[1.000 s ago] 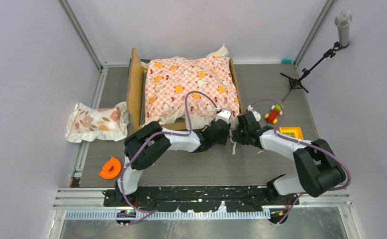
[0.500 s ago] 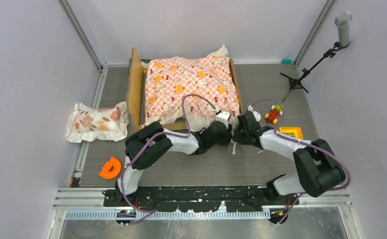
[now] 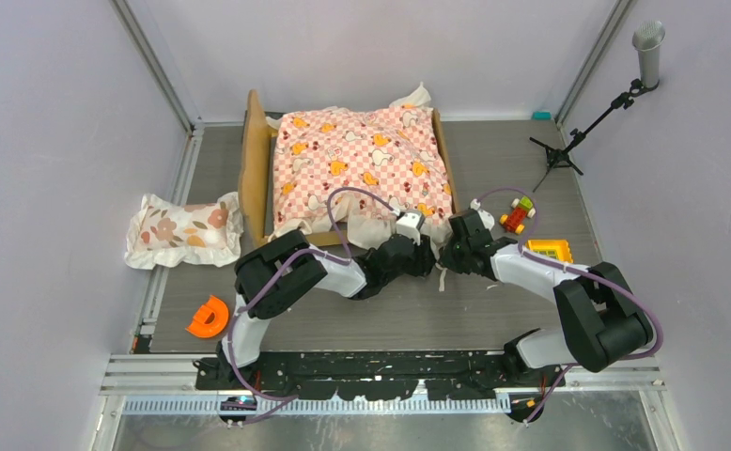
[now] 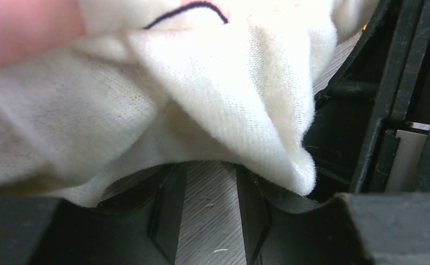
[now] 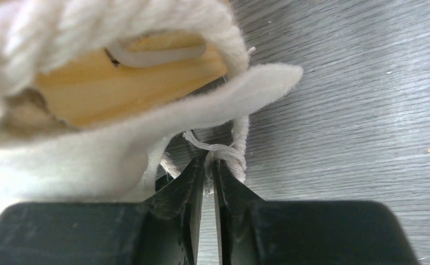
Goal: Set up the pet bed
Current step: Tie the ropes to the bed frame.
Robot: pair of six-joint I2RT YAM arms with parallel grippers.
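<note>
Bed sits at 12 o'clock on the desk, headboard on its 9 o'clock side. Sheet is spread over the mattress and covers nearly all of it, w/ white ruffle hanging off the near edge.

Both claws work the bed's 5 o'clock corner. L claw is open: fingers apart, desk showing btwn them, ruffle draped over the tips, not pinched. R claw is nearly closed, only a thin slit. A white cord sits right at its tips below the wood frame; can't tell if it's pinched or just touching.

Step, prob.: finishing the sheet at that corner, i.e. tidying the ruffle and cord round the frame. Sheet part looks about done. Pillow lies on the desk at the bed's 8 o'clock, off the bed, so that's left.

Next calls for: both claws clear of the cloth w/o dragging the sheet off the corner. Then L arm, the nearer one, swings to 9 o'clock for the pillow, which goes at the headboard end.
</note>
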